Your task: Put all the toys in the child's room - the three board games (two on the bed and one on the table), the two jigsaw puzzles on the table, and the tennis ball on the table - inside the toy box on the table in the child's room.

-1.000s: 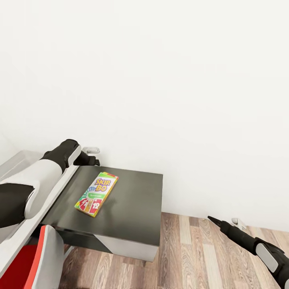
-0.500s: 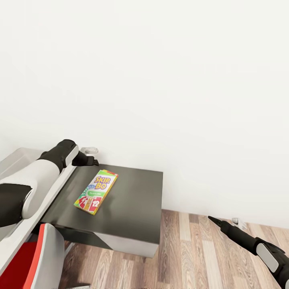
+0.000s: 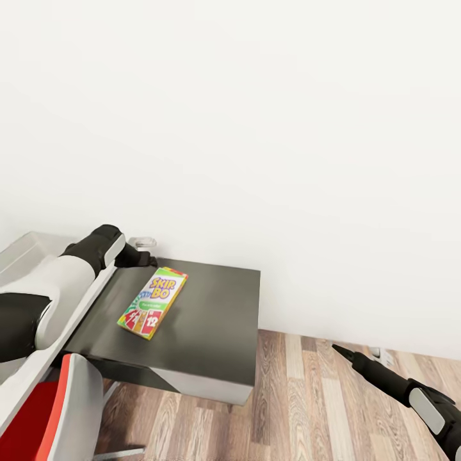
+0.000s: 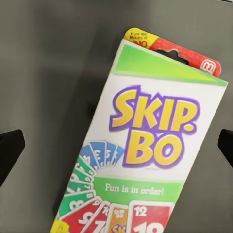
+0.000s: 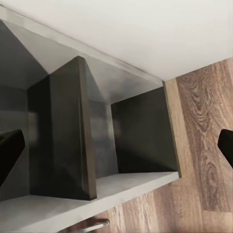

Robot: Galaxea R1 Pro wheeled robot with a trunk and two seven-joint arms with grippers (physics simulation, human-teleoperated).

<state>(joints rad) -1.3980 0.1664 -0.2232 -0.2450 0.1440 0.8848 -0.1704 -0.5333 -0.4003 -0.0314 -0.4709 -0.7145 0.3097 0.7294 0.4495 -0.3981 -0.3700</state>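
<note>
We see one board game (image 3: 153, 302) lying flat on the dark grey side unit (image 3: 211, 333) of the table, nearer the unit's left half and turned at a slant, its top end toward the white wall (image 3: 256, 128). In the left wrist view the same board game (image 4: 145, 155) shows its cover plainly: a white face with a green band across the top, a red and yellow strip at the very end, the words SKIP-BO in yellow letters edged with purple, a fan of blue and green cards, a green ribbon reading "Fun is in order!", and red cards with the number 12 at the lower end.

Our left gripper (image 3: 142, 256) hangs over the far left corner of the side unit, close to the wall and a little beyond the game's top end, not touching it. In the left wrist view its two dark fingertips (image 4: 9, 150) stand wide apart at either edge, with the box between them below; the pincer is spread wide and holds nothing.

Our right gripper (image 3: 342, 353) points out over the wood floor (image 3: 320, 410), well apart from the side unit. Its fingertips (image 5: 9, 150) likewise sit far apart, jaws spread and bare, looking toward the open shelves (image 5: 97, 141) of the dark unit.

At the lower left, a red and white chair (image 3: 57, 416) stands against the pale desk top (image 3: 38, 256).
</note>
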